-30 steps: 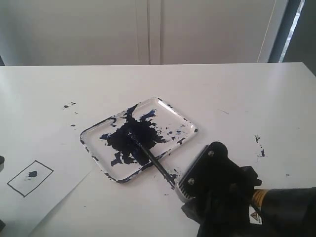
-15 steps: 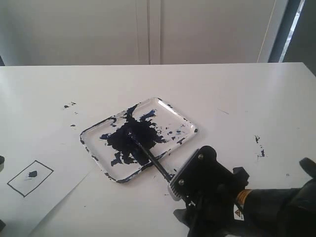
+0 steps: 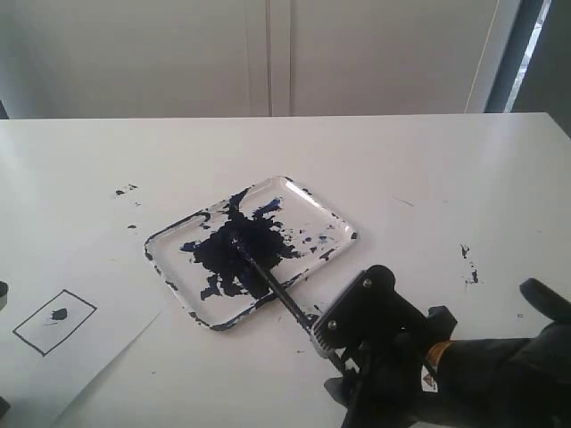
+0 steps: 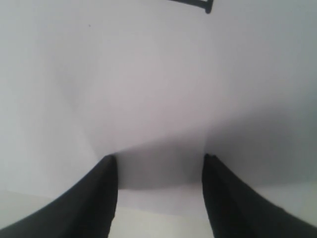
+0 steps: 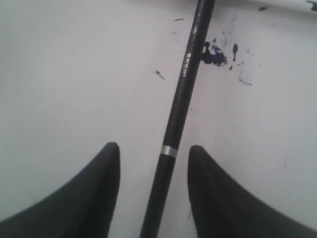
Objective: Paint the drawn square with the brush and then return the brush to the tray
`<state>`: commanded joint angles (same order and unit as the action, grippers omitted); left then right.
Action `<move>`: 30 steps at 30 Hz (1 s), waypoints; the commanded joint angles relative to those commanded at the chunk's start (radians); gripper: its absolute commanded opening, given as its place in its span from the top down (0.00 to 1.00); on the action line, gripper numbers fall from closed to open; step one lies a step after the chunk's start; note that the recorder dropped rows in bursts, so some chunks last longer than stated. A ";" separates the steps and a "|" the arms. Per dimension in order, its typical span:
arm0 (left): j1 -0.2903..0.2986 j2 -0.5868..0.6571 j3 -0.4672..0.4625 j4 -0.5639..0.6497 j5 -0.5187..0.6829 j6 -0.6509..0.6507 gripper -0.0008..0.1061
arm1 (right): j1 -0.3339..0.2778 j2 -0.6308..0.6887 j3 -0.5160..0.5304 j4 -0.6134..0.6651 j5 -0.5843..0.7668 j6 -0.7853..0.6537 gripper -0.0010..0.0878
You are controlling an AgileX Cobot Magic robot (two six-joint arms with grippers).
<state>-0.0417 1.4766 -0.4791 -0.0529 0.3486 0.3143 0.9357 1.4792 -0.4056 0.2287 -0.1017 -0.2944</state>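
1. White table [image 3: 419,160]: the brush [image 3: 270,283] is left unmoved across the 5 o'clock rim of the tray [image 3: 342,220].
2. Right gripper [image 5: 154,147], shifted slightly toward 8 o'clock, is held spread astride the brush; left gripper [image 4: 158,161] is spread too.

The tray [image 3: 332,212] is showing as white, glossy plastic, its rim catching the light. The brush [image 5: 181,94] is looking smooth and black with a faint sheen, a silver metallic band [image 5: 169,150] ringing it. The counter [image 3: 428,169] and paper sheet [image 3: 98,276] are appearing white and matt, the fingers [image 5: 94,198] matt black.
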 joint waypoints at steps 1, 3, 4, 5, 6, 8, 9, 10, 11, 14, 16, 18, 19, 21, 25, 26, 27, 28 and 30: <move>0.000 0.000 0.000 0.000 0.000 0.000 0.47 | 0.000 0.005 0.000 0.000 -0.008 0.000 0.52; 0.000 0.000 0.000 0.000 0.002 0.000 0.47 | 0.000 0.009 0.000 0.000 -0.020 0.000 0.52; 0.000 0.000 0.000 0.000 0.002 0.000 0.47 | 0.000 0.012 0.000 0.000 -0.028 0.000 0.52; 0.000 0.000 0.000 0.000 0.002 0.000 0.47 | 0.000 0.011 0.000 0.000 -0.028 0.000 0.52; 0.000 0.000 0.000 0.000 0.002 0.000 0.47 | 0.000 0.011 0.000 0.000 -0.032 0.000 0.53; 0.000 0.000 0.000 0.000 0.002 0.000 0.47 | 0.000 0.011 0.000 0.000 -0.033 -0.017 0.56; 0.000 0.000 0.000 0.000 0.002 0.000 0.47 | 0.000 0.011 0.000 0.000 -0.033 -0.021 0.57; 0.000 0.000 0.000 0.000 0.002 0.000 0.47 | 0.000 0.014 0.000 0.000 -0.036 -0.021 0.59; 0.000 0.000 0.000 0.000 0.002 0.000 0.47 | 0.000 0.016 0.000 0.000 -0.039 -0.021 0.59; 0.000 0.000 0.000 0.000 0.002 0.000 0.47 | 0.000 0.029 0.000 0.000 -0.045 -0.023 0.59; 0.000 0.000 0.000 0.000 0.002 0.000 0.47 | 0.000 0.045 0.000 0.000 -0.045 -0.023 0.59; 0.000 0.000 0.000 0.000 0.002 0.000 0.47 | 0.000 0.059 0.000 0.000 -0.055 -0.023 0.59; 0.000 0.000 0.000 0.000 0.002 0.000 0.47 | 0.000 0.064 0.000 0.000 -0.059 -0.023 0.59; 0.000 0.000 0.000 0.000 0.002 0.000 0.47 | 0.000 0.066 0.000 0.000 -0.073 -0.018 0.59; 0.000 0.000 0.000 0.000 0.002 0.000 0.47 | 0.000 0.066 0.000 0.000 -0.090 -0.018 0.63; 0.000 0.000 0.000 0.000 0.002 0.000 0.47 | 0.000 0.066 0.000 0.000 -0.090 -0.018 0.66; 0.000 0.000 0.000 0.000 0.002 0.000 0.47 | 0.000 0.066 0.000 0.000 -0.090 -0.018 0.69; 0.000 0.000 0.000 0.000 0.002 0.000 0.47 | 0.000 0.066 0.000 0.000 -0.090 -0.018 0.72; 0.000 0.000 0.000 0.000 0.002 0.000 0.47 | 0.000 0.066 0.000 0.000 -0.090 -0.020 0.77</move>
<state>-0.0417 1.4766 -0.4791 -0.0529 0.3504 0.3142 0.9357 1.5456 -0.4056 0.2287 -0.1919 -0.3143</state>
